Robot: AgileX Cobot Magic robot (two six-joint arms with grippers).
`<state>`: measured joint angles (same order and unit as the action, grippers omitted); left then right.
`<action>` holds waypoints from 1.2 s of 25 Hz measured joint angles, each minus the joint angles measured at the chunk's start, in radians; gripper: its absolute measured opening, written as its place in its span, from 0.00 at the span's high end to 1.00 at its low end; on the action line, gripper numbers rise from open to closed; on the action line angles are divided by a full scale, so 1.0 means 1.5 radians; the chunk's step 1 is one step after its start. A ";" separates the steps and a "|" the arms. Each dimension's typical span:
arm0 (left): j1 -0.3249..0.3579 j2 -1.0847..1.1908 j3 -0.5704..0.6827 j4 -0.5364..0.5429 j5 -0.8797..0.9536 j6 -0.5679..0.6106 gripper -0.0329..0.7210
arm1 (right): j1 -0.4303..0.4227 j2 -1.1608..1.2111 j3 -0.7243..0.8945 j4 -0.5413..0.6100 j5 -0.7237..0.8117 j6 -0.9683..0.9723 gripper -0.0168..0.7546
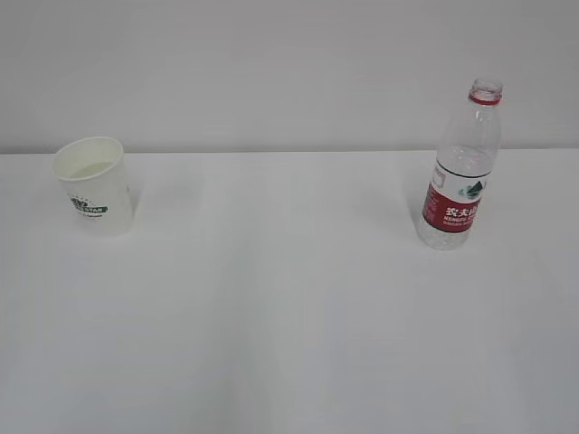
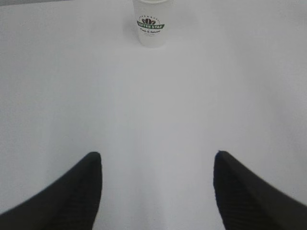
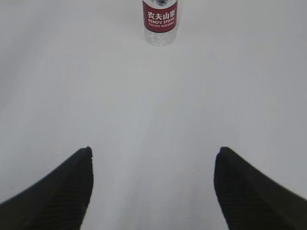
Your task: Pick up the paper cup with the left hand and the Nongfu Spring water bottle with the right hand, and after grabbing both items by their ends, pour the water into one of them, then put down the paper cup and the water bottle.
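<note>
**Exterior view: cup and bottle wait far apart on a white table**

Exterior view: The cup [image 1: 93,184] stands upright at the far left of the table [image 1: 289,316], the bottle [image 1: 461,167] upright at the far right, well apart. Neither arm shows here. The bottle is capless, a red ring at its neck, and its red-and-white label carries white Chinese characters; the small print below them is too fine to read from this angle. The cup wears a dark green logo whose last word looks like "STAR". Whether either holds water I cannot say for certain.

Left wrist view: The left claw [image 2: 158,160] is spread wide and empty, its two black fingers [image 2: 76,191] low in the picture, the cup [image 2: 150,24] straight ahead and well off. The logo here looks like "QUEEN STAR", with a small crest above. Thin paper of this kind will likely be light and easy to crush, so I would expect a gentle grip around the lower wall, near the base, to serve best.

Right wrist view: The right claw [image 3: 153,152] is likewise spread and empty, with the bottle [image 3: 159,21] dead ahead and distant. Its label reads "NONGFU SPRING" under the characters. Clear thin plastic probably flexes and may be slick; a hold low on the body, near the bottom end, looks sensible for tipping.
</note>
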<state>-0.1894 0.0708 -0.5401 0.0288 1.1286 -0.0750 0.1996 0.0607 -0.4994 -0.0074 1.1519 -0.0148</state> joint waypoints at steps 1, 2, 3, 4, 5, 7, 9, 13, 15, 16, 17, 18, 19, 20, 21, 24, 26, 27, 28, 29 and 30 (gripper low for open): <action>0.000 0.000 0.008 0.000 -0.004 0.000 0.26 | 0.000 0.000 0.002 0.000 0.000 0.000 0.21; 0.000 0.000 0.011 0.000 -0.006 0.000 0.27 | 0.000 0.000 0.002 -0.001 -0.001 0.000 0.21; 0.000 0.000 0.012 0.000 -0.009 0.000 0.27 | 0.000 0.000 0.002 -0.001 -0.002 0.000 0.21; 0.000 0.000 0.013 0.000 -0.009 0.000 0.28 | 0.000 0.000 0.002 -0.001 -0.001 0.002 0.21; 0.000 0.000 0.013 0.000 -0.011 0.000 0.29 | 0.000 0.000 0.002 -0.001 -0.001 0.002 0.21; 0.000 0.000 0.013 0.000 -0.012 0.000 0.31 | 0.000 0.000 0.002 -0.001 -0.002 0.002 0.21; 0.000 0.000 0.013 0.000 -0.012 0.000 0.33 | 0.000 0.000 0.002 -0.001 -0.002 0.002 0.21; 0.000 0.000 0.013 0.000 -0.014 0.000 0.34 | 0.000 0.000 0.002 -0.001 -0.002 0.002 0.21; 0.000 -0.004 0.013 0.000 -0.014 0.000 0.34 | 0.000 0.000 0.002 -0.001 -0.002 0.002 0.21; 0.000 -0.010 0.013 0.000 -0.014 0.000 0.34 | 0.000 -0.001 0.002 -0.001 -0.004 0.002 0.21; 0.000 -0.016 0.013 0.000 -0.014 0.000 0.34 | 0.000 -0.004 0.002 -0.001 -0.004 0.002 0.21; 0.000 -0.026 0.013 0.000 -0.014 0.000 0.34 | 0.000 -0.011 0.002 -0.001 -0.004 0.002 0.21; 0.000 -0.038 0.013 0.000 -0.014 0.000 0.34 | 0.000 -0.021 0.002 -0.001 -0.004 0.002 0.21; 0.000 -0.045 0.013 0.000 -0.015 0.000 0.34 | 0.000 -0.034 0.002 -0.001 -0.004 0.002 0.21; 0.000 -0.045 0.013 0.000 -0.016 0.000 0.34 | 0.000 -0.043 0.002 -0.003 -0.004 0.002 0.21; 0.000 -0.045 0.013 0.000 -0.018 0.000 0.35 | 0.000 -0.050 0.003 -0.003 -0.004 0.002 0.21; 0.000 -0.045 0.013 0.000 -0.018 0.000 0.35 | 0.000 -0.050 0.003 -0.003 -0.004 0.002 0.21; 0.000 -0.045 0.013 0.000 -0.018 0.000 0.35 | 0.000 -0.050 0.003 -0.003 -0.004 0.002 0.21; 0.000 -0.045 0.013 0.000 -0.018 0.000 0.35 | 0.000 -0.050 0.003 -0.003 -0.004 0.002 0.21; 0.000 -0.045 0.013 0.000 -0.018 0.000 0.35 | 0.000 -0.050 0.003 -0.003 -0.004 0.002 0.21; 0.000 -0.045 0.013 0.000 -0.018 0.000 0.35 | 0.000 -0.050 0.003 -0.003 -0.004 0.002 0.21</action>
<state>-0.1894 0.0039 -0.5203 0.0288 1.1022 -0.0750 0.1996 -0.0149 -0.4950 -0.0114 1.1461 -0.0116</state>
